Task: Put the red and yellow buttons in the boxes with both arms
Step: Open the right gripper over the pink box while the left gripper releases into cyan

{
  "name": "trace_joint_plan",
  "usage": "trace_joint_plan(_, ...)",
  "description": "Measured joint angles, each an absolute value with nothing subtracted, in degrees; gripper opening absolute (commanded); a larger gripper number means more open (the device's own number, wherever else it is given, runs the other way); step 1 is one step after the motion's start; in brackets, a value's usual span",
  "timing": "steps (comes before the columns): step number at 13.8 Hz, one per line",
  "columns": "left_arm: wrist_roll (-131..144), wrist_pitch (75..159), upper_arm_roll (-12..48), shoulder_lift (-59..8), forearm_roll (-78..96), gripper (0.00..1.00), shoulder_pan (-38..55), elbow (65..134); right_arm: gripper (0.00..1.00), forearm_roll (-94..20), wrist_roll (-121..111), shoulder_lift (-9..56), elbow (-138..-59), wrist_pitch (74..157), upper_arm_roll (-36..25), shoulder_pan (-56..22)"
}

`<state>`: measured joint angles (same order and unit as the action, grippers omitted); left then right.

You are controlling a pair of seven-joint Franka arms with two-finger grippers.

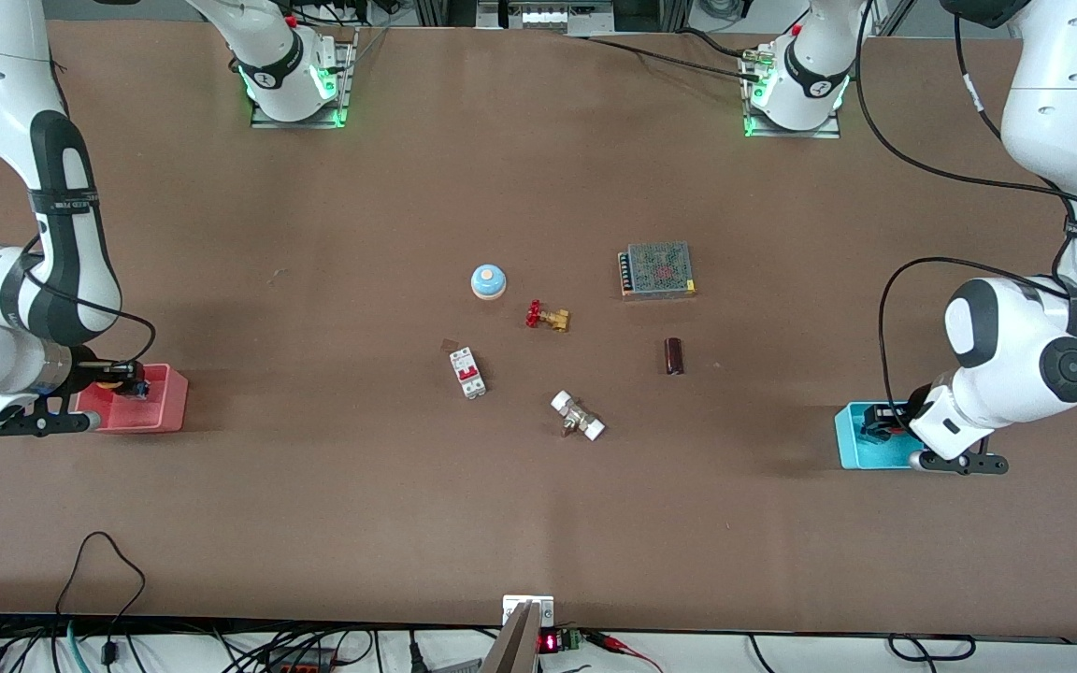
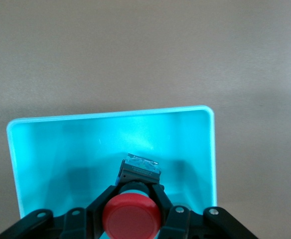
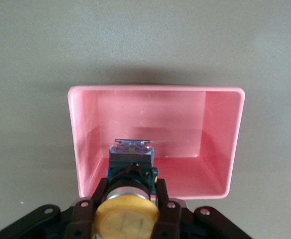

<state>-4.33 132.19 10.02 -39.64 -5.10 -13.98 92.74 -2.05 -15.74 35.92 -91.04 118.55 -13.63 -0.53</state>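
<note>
Check the left gripper (image 2: pixel 133 199) first: you will find it over the cyan box (image 2: pixel 46 149) at the left arm's end of the worktop (image 1: pixel 538 523). Its fingers (image 2: pixel 101 201) are clenched on the red button (image 2: pixel 131 216), gripping just under the cap, with the dark base pointing down into the box. You cannot tell whether the base touches the box floor.

Next, check the right gripper (image 3: pixel 130 196). It sits over the pink box (image 3: pixel 220 144) at the right arm's end of the worktop. Its fingers (image 3: pixel 161 191) are clamped on the yellow button (image 3: pixel 125 216) in the same manner, base lowered inside the box walls.

In the front view you see the same arrangement: the yellow button (image 1: pixel 112 377) over the pink box (image 1: pixel 165 402), and the left gripper (image 1: pixel 878 427) inside the cyan box (image 1: pixel 849 439).

Mid-worktop, well apart from both boxes, note the blue bell (image 1: pixel 489 281), the red-handled valve (image 1: pixel 548 316), the grey mesh-topped box (image 1: pixel 657 270), a dark cylinder (image 1: pixel 674 356), a white breaker (image 1: pixel 467 372) and a white-capped fitting (image 1: pixel 578 416).
</note>
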Motion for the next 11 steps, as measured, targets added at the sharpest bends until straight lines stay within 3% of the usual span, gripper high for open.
trace_joint_plan(3,-4.4,132.6,9.7,-40.0,-5.5,0.75,-14.1,92.6,0.19,-2.0,-15.8,37.6,-90.6,118.6,-13.6,-0.5)
trace_joint_plan(6,-4.4,132.8,9.7,-40.0,-5.5,1.0,-14.0,92.0,0.19,-2.0,-15.8,39.6,-89.7,119.2,-13.6,-0.2)
trace_joint_plan(11,-3.4,133.0,10.5,-35.8,-5.6,1.0,-13.4,90.1,0.21,-2.0,-16.1,41.1,-89.1,121.8,-13.6,0.5)
